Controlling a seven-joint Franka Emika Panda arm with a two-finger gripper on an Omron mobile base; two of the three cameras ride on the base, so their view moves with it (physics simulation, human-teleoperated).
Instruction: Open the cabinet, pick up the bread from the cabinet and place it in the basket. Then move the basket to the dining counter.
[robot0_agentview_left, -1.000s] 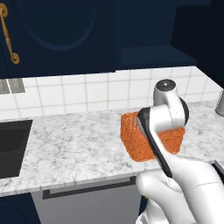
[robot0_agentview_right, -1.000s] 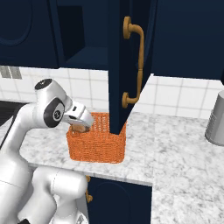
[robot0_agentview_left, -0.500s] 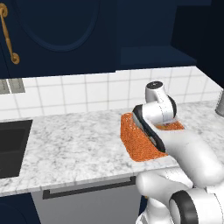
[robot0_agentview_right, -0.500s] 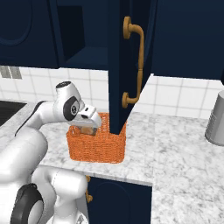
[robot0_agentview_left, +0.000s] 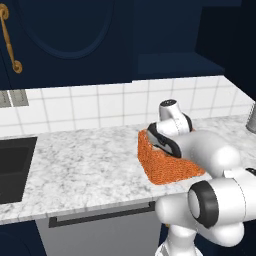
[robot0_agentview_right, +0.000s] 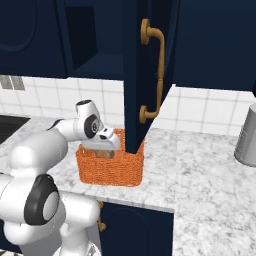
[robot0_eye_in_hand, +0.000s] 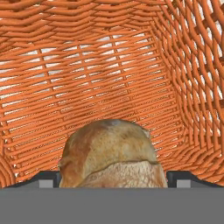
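- gripper: reaching down inside the basket from above; its two fingers are clamped on the bread, one dark tip at each side of the loaf in the hand view.
- bread: a brown, rounded loaf, held within the basket walls; whether it touches the basket floor cannot be told.
- basket: orange woven mesh, standing on the marble worktop, near its front edge and right of the black sink.
- cabinet door: dark navy with a brass handle, swung open toward the camera; its lower edge hangs just above the basket's right end.
- cabinet: open and dark inside, above the white tiled wall.
- grey canister: on the worktop, far right, well apart from the basket.
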